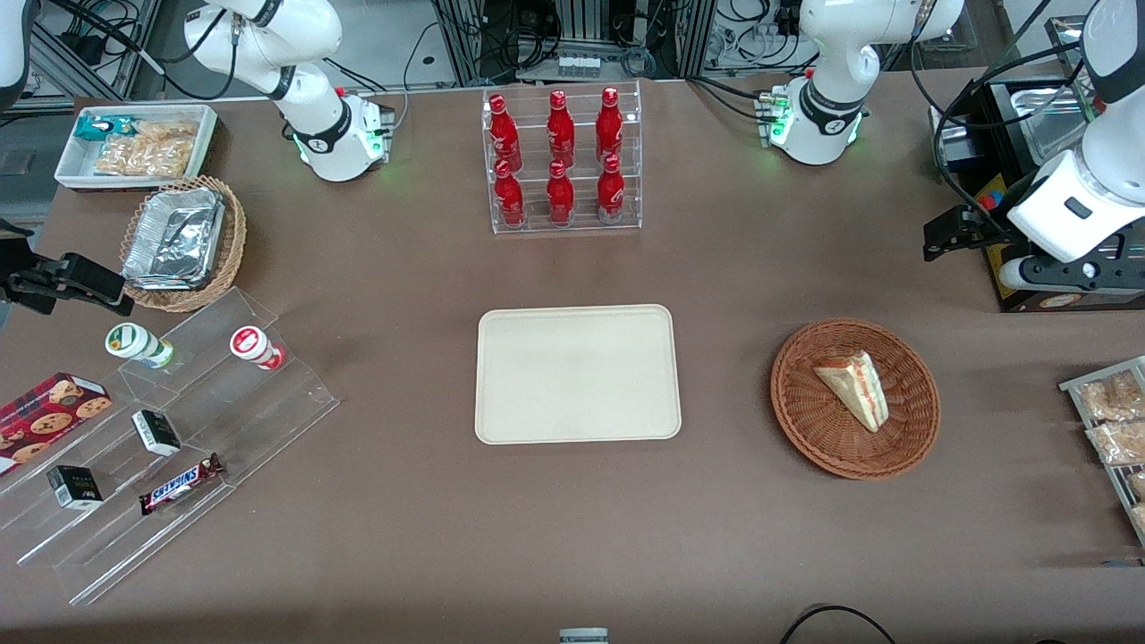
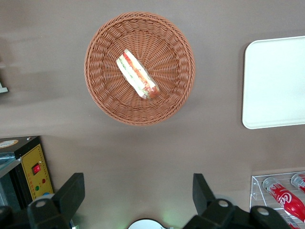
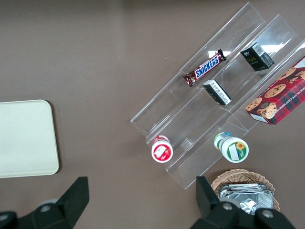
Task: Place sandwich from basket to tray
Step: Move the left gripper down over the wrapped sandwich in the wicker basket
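Bright, even overhead light; soft faint shadows, glare on acrylic racks (image 1: pixel 179 420), sharp focus.

Your stock, by colour:
- Tool (image 2: pixel 138 195): black fingers, spread wide apart above the counter, on a white arm.
- Counter (image 1: pixel 572 537): flat brown, unpatterned.
- Basket (image 1: pixel 855 398), below and ahead of your tool: reddish-brown woven wicker, ringed weave.
- Sandwich (image 1: pixel 855 386), in the basket: pale white bread; red and light green layers on its cut edge.
- Tray (image 1: pixel 577 373), well apart from your tool: plain cream-beige.
- Bottles (image 1: pixel 559 152): red, white lettering, in a clear rack.
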{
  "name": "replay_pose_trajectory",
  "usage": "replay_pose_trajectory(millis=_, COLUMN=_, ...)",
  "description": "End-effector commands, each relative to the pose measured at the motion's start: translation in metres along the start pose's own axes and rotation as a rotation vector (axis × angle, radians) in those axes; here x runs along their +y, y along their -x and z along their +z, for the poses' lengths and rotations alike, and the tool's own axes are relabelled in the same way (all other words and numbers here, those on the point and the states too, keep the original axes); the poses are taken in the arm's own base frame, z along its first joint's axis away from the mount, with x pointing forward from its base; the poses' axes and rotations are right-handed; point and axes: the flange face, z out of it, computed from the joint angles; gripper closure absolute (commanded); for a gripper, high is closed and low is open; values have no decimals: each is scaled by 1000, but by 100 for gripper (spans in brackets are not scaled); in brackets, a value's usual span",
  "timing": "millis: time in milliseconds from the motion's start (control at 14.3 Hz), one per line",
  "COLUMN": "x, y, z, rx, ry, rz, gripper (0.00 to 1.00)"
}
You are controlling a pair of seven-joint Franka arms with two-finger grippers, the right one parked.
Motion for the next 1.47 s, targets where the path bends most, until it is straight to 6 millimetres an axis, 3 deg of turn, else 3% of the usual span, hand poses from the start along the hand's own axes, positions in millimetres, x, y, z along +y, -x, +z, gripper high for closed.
replay_pose_trajectory(millis=0, x=6, y=-1, z=8, rx=-13, ry=7, rz=18, gripper=0)
replay_pose_trajectory(millis=280, x=4, y=-30, z=55, rx=-81, ry=16, rz=13, gripper=0)
replay_pose_trajectory(millis=490, x=1, y=-57, z=114, rx=-121, ry=16, rz=11, gripper=0)
replay_pose_trajectory(millis=630, x=0, y=-65, z=163, rx=-88, ry=17, rz=8, gripper=0)
replay_pose_trajectory(millis=910, x=-2, y=-58, z=235, rx=30, ry=14, rz=-20, gripper=0)
replay_pose_trajectory(millis=1120, x=-5, y=-50, z=271, rx=123, ry=19, rz=-80, gripper=0)
replay_pose_trajectory(millis=1400, x=-6, y=-51, z=306, rx=182, ry=49, rz=-384, gripper=0)
